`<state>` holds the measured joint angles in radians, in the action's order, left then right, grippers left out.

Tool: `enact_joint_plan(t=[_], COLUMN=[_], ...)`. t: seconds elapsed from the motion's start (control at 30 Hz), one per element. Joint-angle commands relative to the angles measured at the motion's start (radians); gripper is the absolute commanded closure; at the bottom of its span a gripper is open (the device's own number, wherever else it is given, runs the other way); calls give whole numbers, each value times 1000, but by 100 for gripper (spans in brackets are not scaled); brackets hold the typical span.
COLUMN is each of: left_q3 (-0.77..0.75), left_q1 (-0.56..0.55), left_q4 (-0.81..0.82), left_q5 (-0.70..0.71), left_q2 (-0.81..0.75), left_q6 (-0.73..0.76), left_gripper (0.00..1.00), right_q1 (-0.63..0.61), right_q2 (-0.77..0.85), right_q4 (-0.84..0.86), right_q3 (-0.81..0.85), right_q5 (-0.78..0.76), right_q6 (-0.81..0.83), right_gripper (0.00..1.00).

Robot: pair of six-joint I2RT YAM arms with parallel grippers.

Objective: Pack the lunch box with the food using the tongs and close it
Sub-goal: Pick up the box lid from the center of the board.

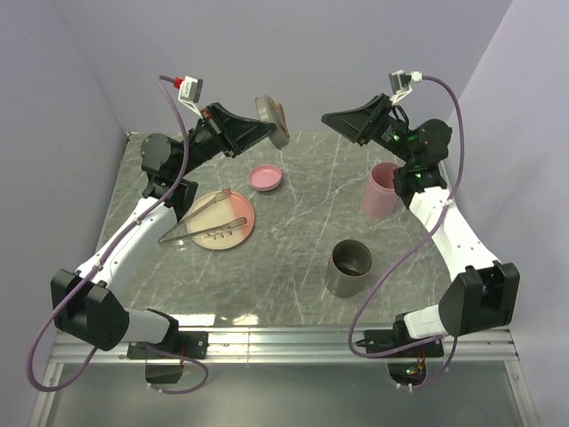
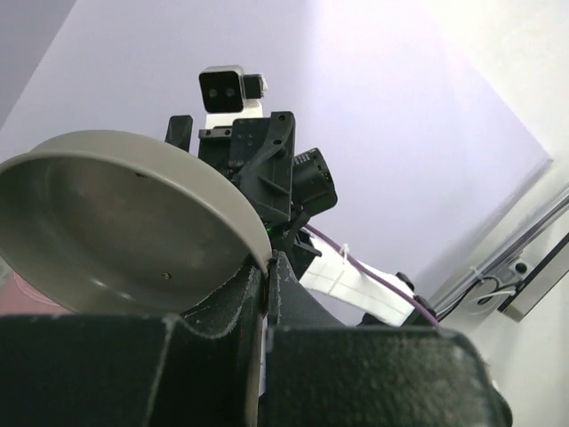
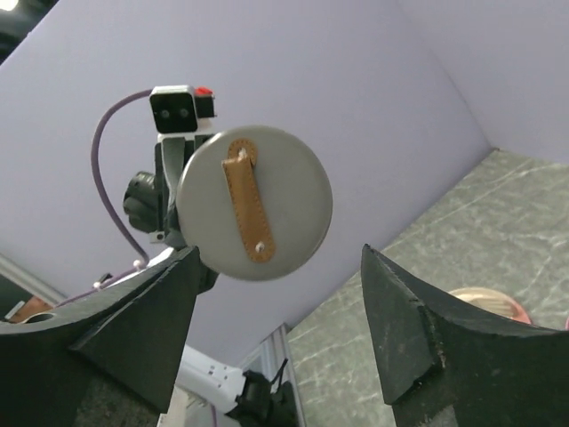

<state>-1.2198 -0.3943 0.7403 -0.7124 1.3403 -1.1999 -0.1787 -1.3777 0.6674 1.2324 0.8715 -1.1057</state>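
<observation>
My left gripper is raised over the back of the table and is shut on the rim of a round grey lid. The left wrist view shows the lid's hollow underside, with the rim pinched between the pads. My right gripper is open and faces the lid from the right, apart from it. Its wrist view shows the lid's top and brown strap beyond the spread fingers. The grey lunch box stands open at front centre. The silver tongs lie across the pink plate. The food is too small to make out.
A small pink dish sits behind the plate. A tall pink cup stands at the right, close to my right arm. Lilac walls close in the back and both sides. A metal rail runs along the near edge.
</observation>
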Motion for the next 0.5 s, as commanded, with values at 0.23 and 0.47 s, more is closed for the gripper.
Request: enact_joint_plan(t=[0.23,0.47], left_q3=[-17,17], left_q1=[0,-41], left_q4=[65,125], left_q5=[21,-90], left_q2=[8,5], left_q6=[-70,-23], left_gripper=[100,100], right_q1=[-159,-194], right_q2=[-83,-80], right_q4=[-63,-124], right_q3=[208,205], right_q5=[-29,63], right_q6=[151,237], right_gripper=[29,35])
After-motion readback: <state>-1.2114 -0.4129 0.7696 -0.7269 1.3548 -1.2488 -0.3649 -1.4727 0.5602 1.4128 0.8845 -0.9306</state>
